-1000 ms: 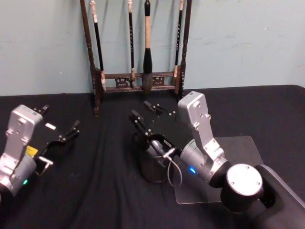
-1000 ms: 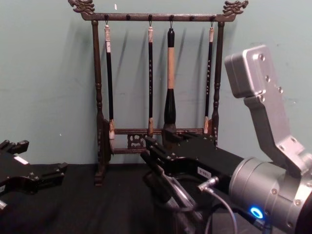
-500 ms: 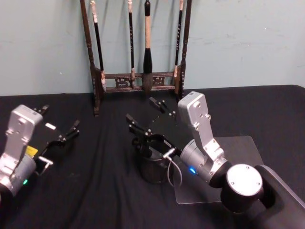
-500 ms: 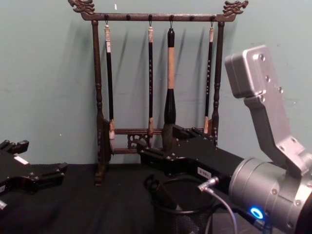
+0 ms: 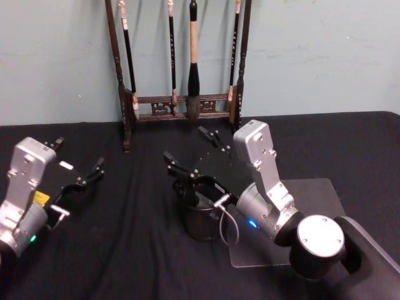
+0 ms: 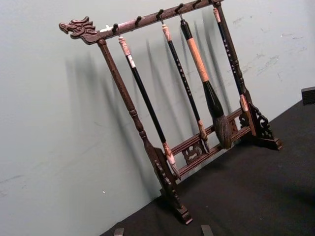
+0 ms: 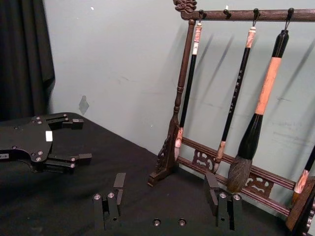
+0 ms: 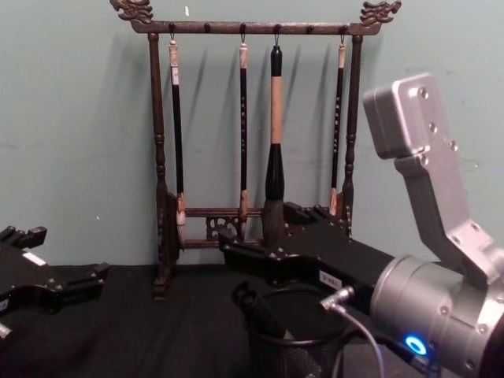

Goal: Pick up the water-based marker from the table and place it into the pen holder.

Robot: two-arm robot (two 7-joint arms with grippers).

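Since the earlier frames the right gripper [image 5: 190, 150] has opened over the pen holder [image 8: 293, 346], its fingers spread and empty, while the water-based marker [image 8: 258, 309] is left leaning inside the mesh cup near the bench's middle. A straight upward and rearward withdrawal is judged best, so that neither rim nor marker is knocked. The left gripper [image 5: 80, 165] is parked at the left, its fingers open.

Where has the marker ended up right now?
The marker leans inside the black mesh pen holder at the table's middle, in front of the brush rack, just below the open right gripper.
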